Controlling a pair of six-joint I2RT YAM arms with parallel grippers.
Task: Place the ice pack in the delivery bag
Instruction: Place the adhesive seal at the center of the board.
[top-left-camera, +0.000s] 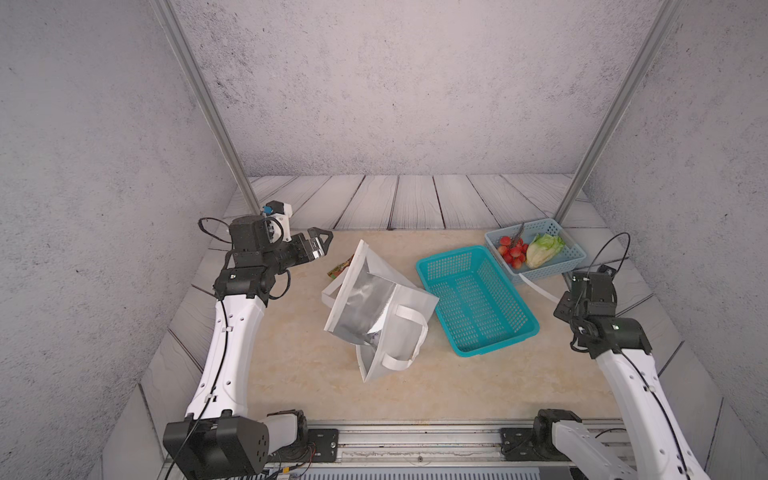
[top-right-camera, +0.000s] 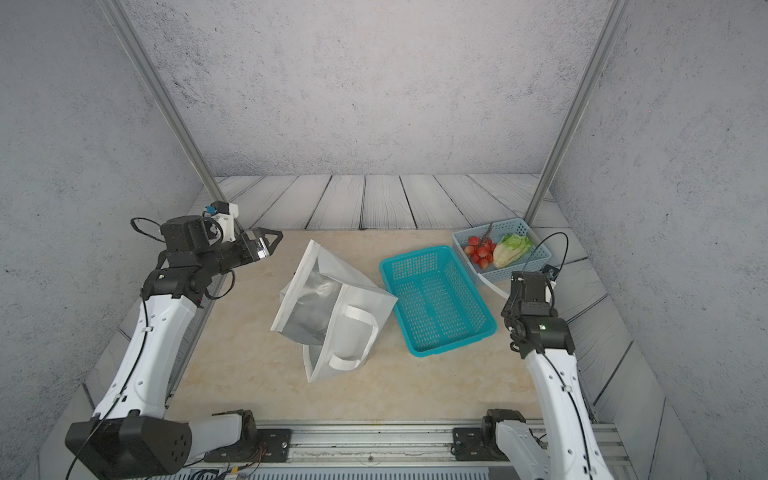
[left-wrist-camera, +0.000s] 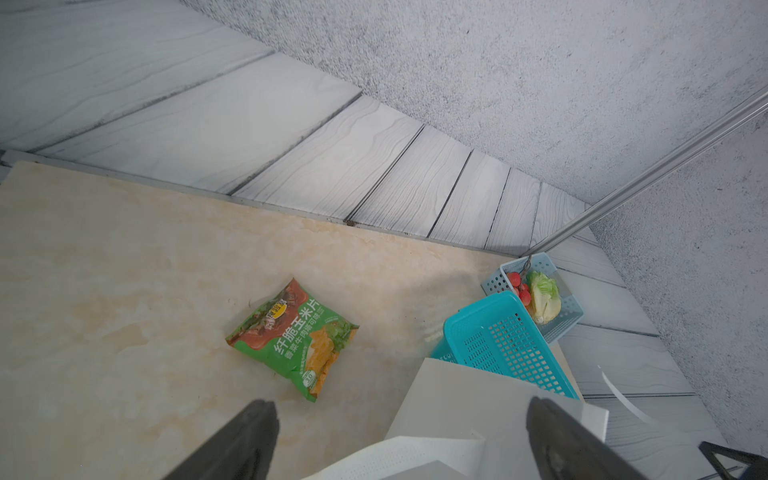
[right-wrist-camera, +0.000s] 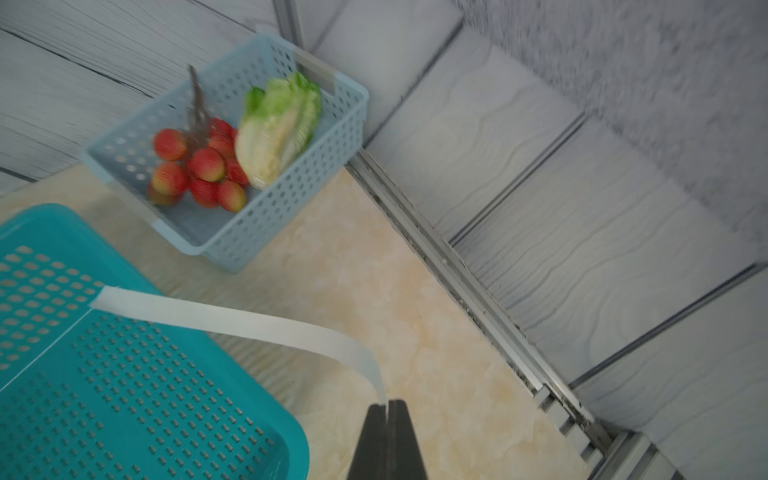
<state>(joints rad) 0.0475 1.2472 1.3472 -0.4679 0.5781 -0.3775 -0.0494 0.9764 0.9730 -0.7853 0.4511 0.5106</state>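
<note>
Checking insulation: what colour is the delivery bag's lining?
The delivery bag's lining is shiny silver, clearest in a top view.

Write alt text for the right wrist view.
The right gripper is shut on the end of a white strip that arcs away to the edge of a teal basket. Beyond, on the beige tabletop, a pale blue basket holds red fruit and lettuce.

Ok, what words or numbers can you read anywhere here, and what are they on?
"纤脆玉米片": big white characters on the green snack packet.
"3.0": in a small round badge near that packet's corner.
The packet's smaller line and yellow logo: too small to read.
The delivery bag, teal basket, pale blue basket and white strip: no writing visible.
</note>
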